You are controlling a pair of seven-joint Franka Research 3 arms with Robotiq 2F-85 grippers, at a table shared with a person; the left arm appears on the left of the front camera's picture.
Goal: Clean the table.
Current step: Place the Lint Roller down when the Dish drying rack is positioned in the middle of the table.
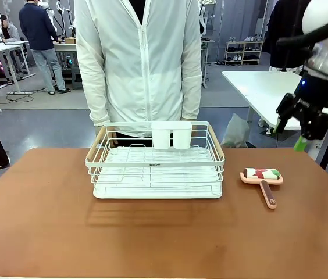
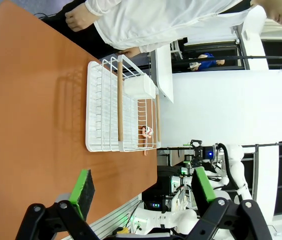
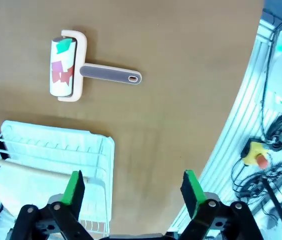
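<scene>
The reddish-brown table (image 1: pixel 47 215) carries a lint roller (image 1: pixel 261 176) with a pinkish frame, grey-brown handle and red and green scraps stuck on its roll, lying right of the white wire rack (image 1: pixel 152 168). My right gripper (image 1: pixel 289 136) hangs open in the air above the roller. In the right wrist view the roller (image 3: pixel 68 66) lies far below the open right gripper (image 3: pixel 132 187). My left gripper (image 2: pixel 143 187) is open and holds nothing, high over the table's (image 2: pixel 31 100) near edge.
A person in a white jacket (image 1: pixel 138 58) stands at the far edge just behind the rack, which holds a white cup holder (image 1: pixel 171 133). A white-topped table (image 1: pixel 268 87) stands at the back right. The rack (image 3: pixel 56 160) is close to the roller.
</scene>
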